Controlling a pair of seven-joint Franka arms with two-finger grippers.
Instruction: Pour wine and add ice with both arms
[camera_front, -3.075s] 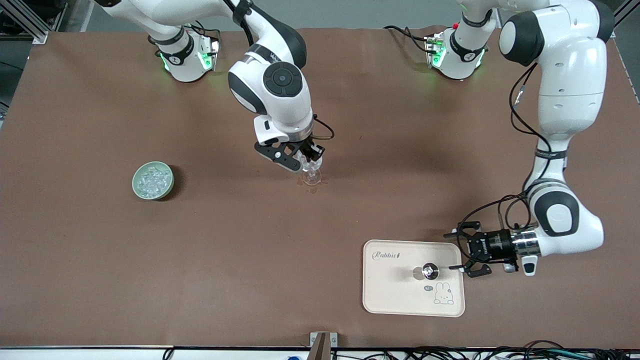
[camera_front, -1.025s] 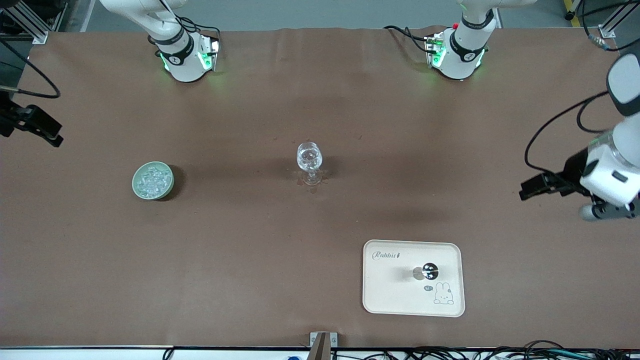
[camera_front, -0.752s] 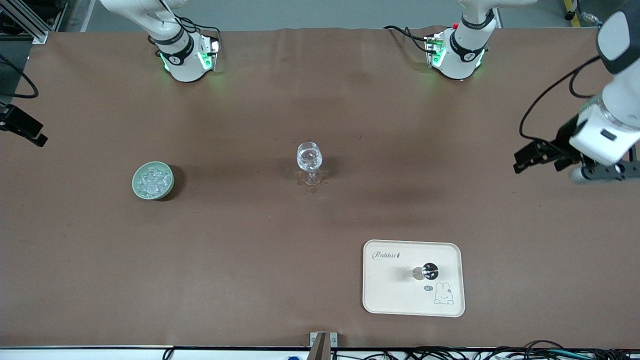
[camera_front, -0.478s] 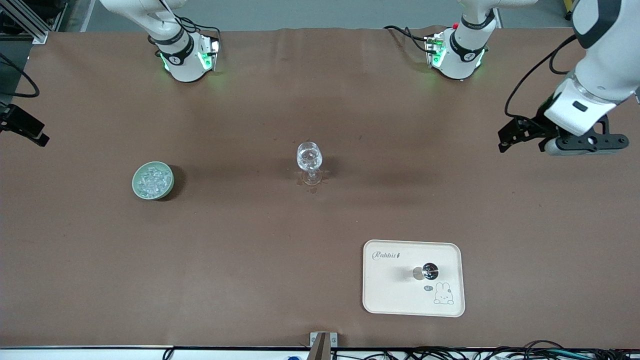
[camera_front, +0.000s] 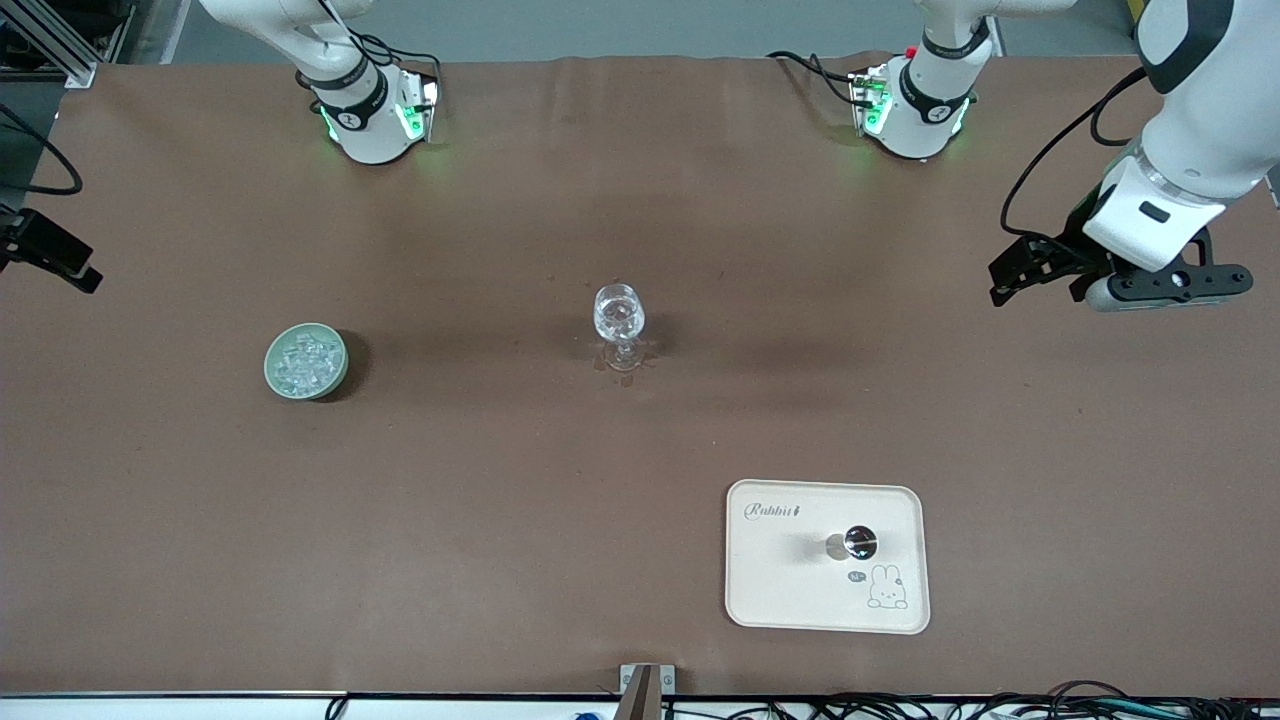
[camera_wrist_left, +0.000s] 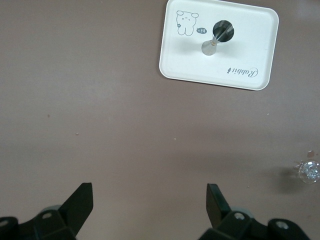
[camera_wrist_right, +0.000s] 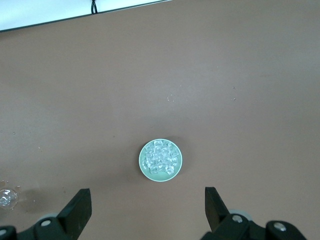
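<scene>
My left gripper hangs high over the bare brown table near the left arm's end, fingers spread wide with nothing between them. My right gripper hangs over the table's edge at the right arm's end, its fingers just as wide apart and empty.

The ice lies heaped in a pale green bowl toward the right arm's end, with open tabletop all round it. The stemmed glass stands upright in the middle of the table, well apart from everything; glinting chunks show inside it, but I cannot make out the wine. A few wet spots mark the table at its foot.

Nearer the front camera, toward the left arm's end, a cream tray lies flat, close to the table's front edge. A shiny metal jigger stands on it. The tray reads "Rabbit" in script, with a small bunny drawing in one corner.
</scene>
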